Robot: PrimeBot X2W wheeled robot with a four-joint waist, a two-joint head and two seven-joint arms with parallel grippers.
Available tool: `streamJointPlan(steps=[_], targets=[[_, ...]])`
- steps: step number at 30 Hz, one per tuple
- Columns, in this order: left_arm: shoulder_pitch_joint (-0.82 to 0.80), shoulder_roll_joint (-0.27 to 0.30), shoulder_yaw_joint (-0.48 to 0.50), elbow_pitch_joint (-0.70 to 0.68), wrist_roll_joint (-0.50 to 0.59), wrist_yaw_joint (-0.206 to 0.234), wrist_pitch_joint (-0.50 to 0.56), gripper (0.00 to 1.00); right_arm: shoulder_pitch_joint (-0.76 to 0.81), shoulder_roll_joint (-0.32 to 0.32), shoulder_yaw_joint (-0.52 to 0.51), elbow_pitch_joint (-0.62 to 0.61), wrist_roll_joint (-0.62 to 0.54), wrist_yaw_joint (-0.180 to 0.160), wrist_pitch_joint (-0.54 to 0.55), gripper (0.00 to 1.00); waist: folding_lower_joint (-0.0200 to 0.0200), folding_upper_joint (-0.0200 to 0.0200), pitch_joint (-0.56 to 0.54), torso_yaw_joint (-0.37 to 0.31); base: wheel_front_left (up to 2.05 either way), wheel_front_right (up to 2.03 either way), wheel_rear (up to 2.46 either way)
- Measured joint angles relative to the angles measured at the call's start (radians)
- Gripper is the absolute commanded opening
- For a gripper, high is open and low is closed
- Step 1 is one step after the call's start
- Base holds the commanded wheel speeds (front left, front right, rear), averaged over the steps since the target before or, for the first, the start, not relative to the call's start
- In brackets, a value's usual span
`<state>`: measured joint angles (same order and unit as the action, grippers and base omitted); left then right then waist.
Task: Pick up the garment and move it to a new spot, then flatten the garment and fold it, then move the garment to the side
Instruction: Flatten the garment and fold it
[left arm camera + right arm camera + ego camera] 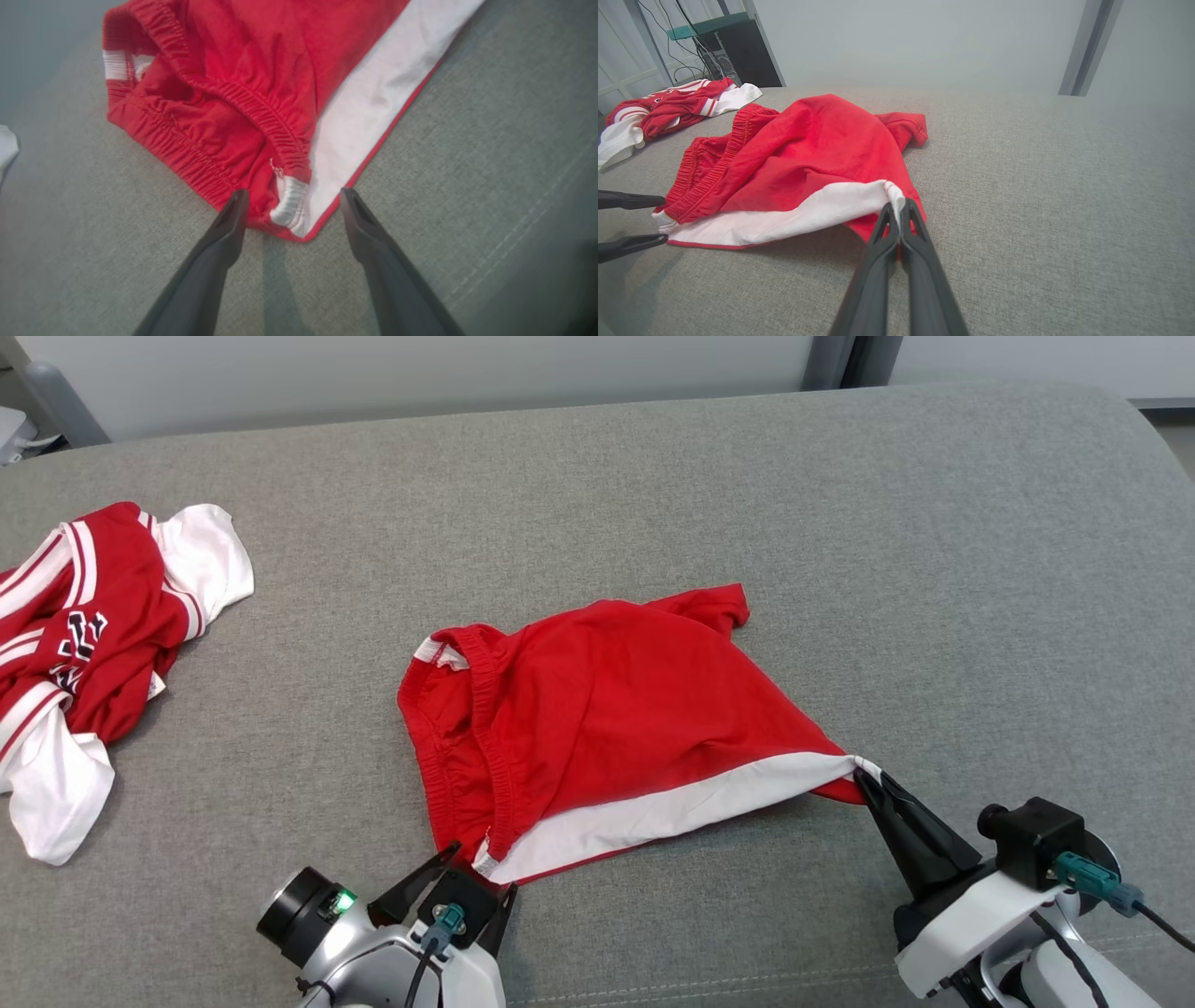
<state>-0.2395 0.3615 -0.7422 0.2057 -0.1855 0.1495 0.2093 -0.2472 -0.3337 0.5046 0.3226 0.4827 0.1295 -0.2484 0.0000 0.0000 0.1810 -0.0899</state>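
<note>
The garment is a pair of red shorts with an elastic waistband and a white side stripe, lying rumpled in the middle of the grey couch cushion. My right gripper is shut on the garment's white-edged hem corner at its right end, seen in the right wrist view as my right gripper pinching the cloth. My left gripper stands open just in front of the waistband corner of the garment, with nothing pinched between its fingers; in the head view my left gripper sits at the garment's lower left corner.
A second red and white garment lies crumpled at the cushion's far left edge. Behind the cushion stand a pale wall and a grey post. Bare grey fabric spreads to the right and behind the shorts.
</note>
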Motion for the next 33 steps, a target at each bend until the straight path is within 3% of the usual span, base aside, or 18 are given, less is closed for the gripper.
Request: streamJointPlan(steps=[1,2,3,10,12,14,18,22,25,28,33], targets=[[-0.004,-0.002,-0.002,0.009,-0.001,-0.007,0.000,0.47,0.000,0.000,0.000,0.000,0.002,0.000,0.000,0.00,-0.0001,0.0000,0.001,-0.001,0.00,0.00,0.00],[-0.008,-0.003,-0.005,0.019,-0.001,-0.012,0.000,0.07,0.000,-0.001,0.000,0.000,0.002,0.000,0.000,0.00,0.0000,0.0000,0.002,-0.002,0.00,0.00,0.00],[-0.012,-0.004,-0.006,0.030,-0.003,-0.021,0.002,0.00,0.000,-0.002,0.000,0.000,0.002,0.000,0.000,0.00,0.0000,0.0000,0.002,-0.002,0.00,0.00,0.00],[-0.015,-0.019,0.026,0.053,-0.066,-0.025,-0.041,0.00,-0.001,-0.007,-0.007,-0.005,0.002,0.000,0.000,0.00,0.0000,0.0000,-0.003,-0.004,0.00,0.00,0.00],[-0.010,-0.051,0.095,0.023,-0.176,-0.037,-0.097,0.00,-0.002,-0.008,-0.029,-0.022,0.003,0.000,0.000,0.00,0.0000,0.0000,-0.009,-0.003,0.00,0.00,0.00],[0.000,-0.087,0.176,-0.026,-0.315,-0.076,-0.154,0.00,-0.006,-0.014,-0.065,-0.046,0.003,0.000,0.000,0.00,0.0000,0.0000,-0.018,-0.002,0.00,0.00,0.00],[0.011,-0.105,0.336,-0.121,-0.511,-0.125,-0.228,0.00,-0.020,-0.044,-0.120,-0.111,0.008,0.000,0.000,0.00,-0.0001,0.0000,-0.042,0.000,0.00,0.00,0.00],[0.005,-0.115,0.436,-0.202,-0.633,-0.140,-0.241,0.00,-0.033,-0.067,-0.148,-0.157,0.027,0.000,0.000,0.00,0.0000,0.0000,-0.067,0.002,0.00,0.00,0.00],[-0.004,-0.123,0.482,-0.295,-0.752,-0.148,-0.180,0.00,-0.036,-0.095,-0.174,-0.175,0.099,0.001,0.000,0.00,0.0000,0.0000,-0.095,0.000,0.00,0.00,0.00],[-0.006,-0.119,0.517,-0.411,-0.832,-0.124,-0.113,0.00,-0.036,-0.144,-0.231,-0.222,0.140,0.002,0.003,0.00,0.0000,0.0000,-0.121,-0.008,0.00,0.00,0.00],[-0.006,-0.119,0.530,-0.634,-0.951,-0.041,0.007,0.00,-0.023,-0.212,-0.377,-0.417,0.220,0.003,0.087,0.00,0.0000,0.0000,-0.137,-0.025,0.00,0.00,0.00]])
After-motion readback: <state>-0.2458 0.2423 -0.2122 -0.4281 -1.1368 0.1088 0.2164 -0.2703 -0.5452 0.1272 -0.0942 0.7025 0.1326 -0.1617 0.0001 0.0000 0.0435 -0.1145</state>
